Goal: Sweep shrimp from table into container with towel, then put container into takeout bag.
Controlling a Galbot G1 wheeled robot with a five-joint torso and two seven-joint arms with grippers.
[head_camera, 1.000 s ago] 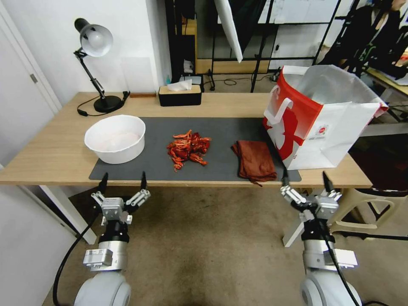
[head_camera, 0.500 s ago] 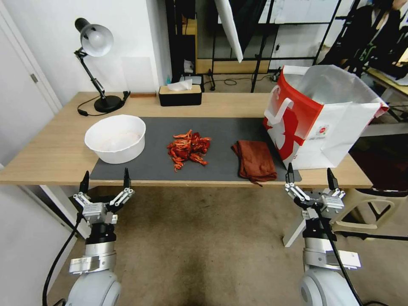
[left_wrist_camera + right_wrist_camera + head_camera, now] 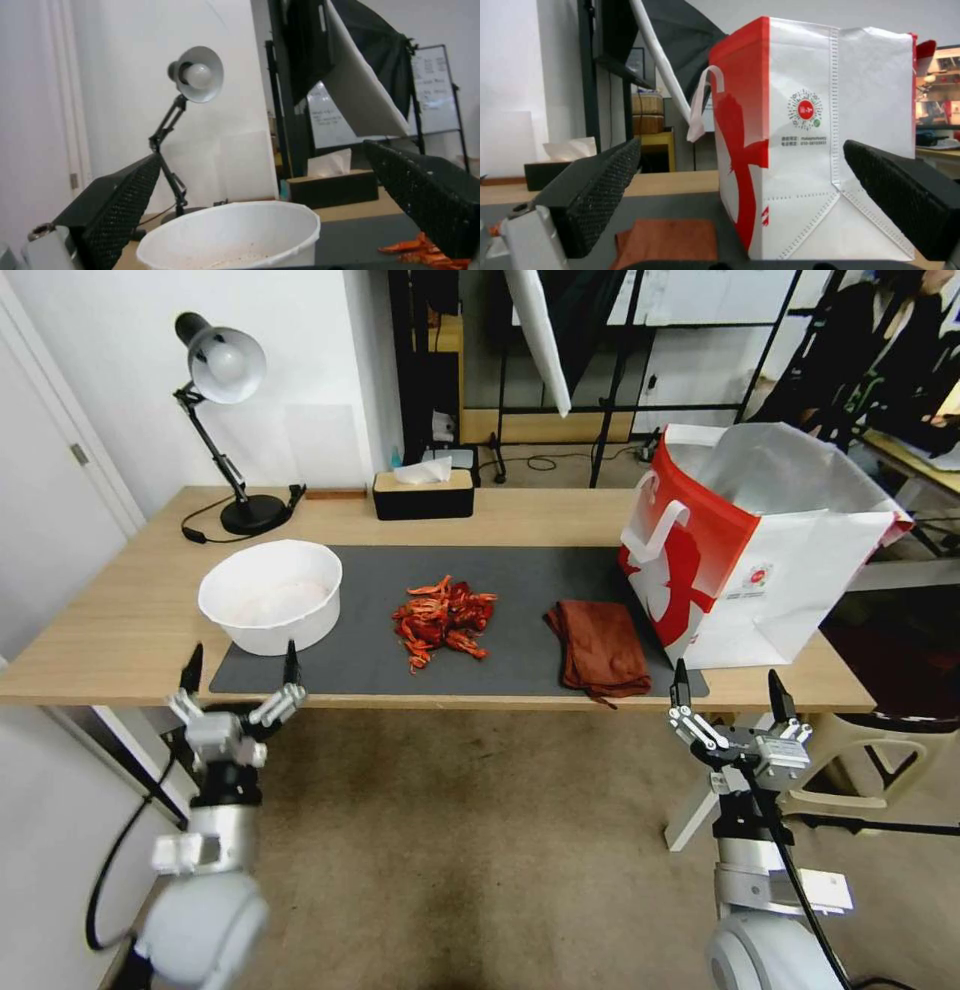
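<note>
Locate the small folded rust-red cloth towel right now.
In the head view the rust-red folded towel lies on the dark grey mat, right of the shrimp pile and beside the red-and-white takeout bag.

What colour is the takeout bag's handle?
White, on the bag's red face; the handle shows best in the right wrist view.

Each arm is a rounded silver-grey shell, then a black collar, then a bare metal block. The left hand [image 3: 238, 662] and right hand [image 3: 725, 680] each carry two slim black fingers [image 3: 117, 204] with dimpled pads. A black cable [image 3: 112, 870] loops beside the left arm.
</note>
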